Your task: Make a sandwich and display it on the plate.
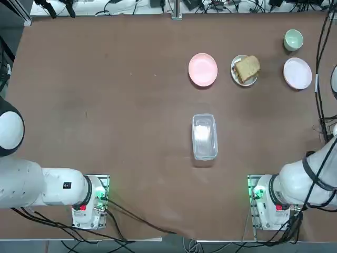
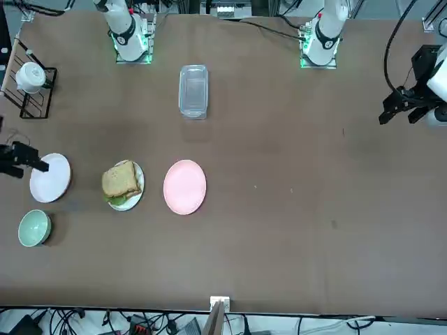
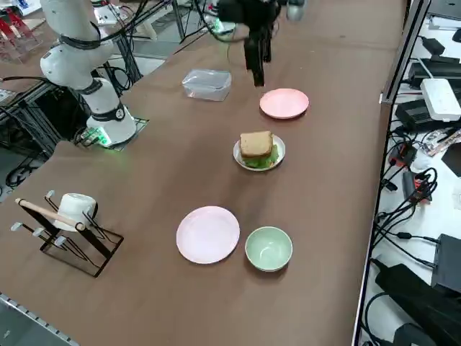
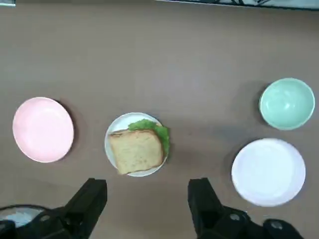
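you've got tan-brown toast on the sandwich (image 4: 136, 151) with green lettuce showing — on a plain white plate (image 4: 110, 149). beside it a pink plate (image 4: 43, 129), a second white plate (image 4: 268, 172), a pale-green bowl (image 4: 287, 103) — all on a brown table (image 4: 164, 55).

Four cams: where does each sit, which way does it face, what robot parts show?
Top: overhead, bases at bottom; sandwich on plate far right.
Front: across the table, facing the bases; right pincer over the other white plate.
Right side: raised at robot's right, looking diagonally; right arm base.
Wrist: looks down past open fingers at the sandwich.
All four share sandwich and pink plate.
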`<state>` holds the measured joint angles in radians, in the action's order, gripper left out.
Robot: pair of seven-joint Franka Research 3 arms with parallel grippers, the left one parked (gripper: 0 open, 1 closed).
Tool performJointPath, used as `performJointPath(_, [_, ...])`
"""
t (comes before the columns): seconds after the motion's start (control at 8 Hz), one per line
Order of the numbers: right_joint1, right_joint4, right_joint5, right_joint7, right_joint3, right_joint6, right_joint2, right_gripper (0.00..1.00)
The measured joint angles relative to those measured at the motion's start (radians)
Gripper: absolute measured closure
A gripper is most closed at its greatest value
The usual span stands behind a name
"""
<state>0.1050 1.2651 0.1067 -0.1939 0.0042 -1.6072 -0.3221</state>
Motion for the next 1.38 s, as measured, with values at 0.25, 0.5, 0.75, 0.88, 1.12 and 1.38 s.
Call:
performJointPath(0.25, [-0.041, 0.083, -0.054, 0.087, -0.010, 0.004, 0.087, 0.01])
performJointPath(0.5, [-0.152, 0.187, -0.072, 0.184, -0.082, 0.008, 0.191, 0.01])
performJointPath(0.75, [-0.242, 0.296, -0.074, 0.205, -0.166, 0.008, 0.299, 0.00])
performJointPath(0.88, [-0.252, 0.333, -0.074, 0.206, -0.181, 0.008, 0.338, 0.00])
performJointPath(1.12, [-0.253, 0.368, -0.074, 0.206, -0.190, 0.009, 0.378, 0.00])
performJointPath(1.38, [-0.253, 0.371, -0.074, 0.207, -0.192, 0.008, 0.383, 0.00])
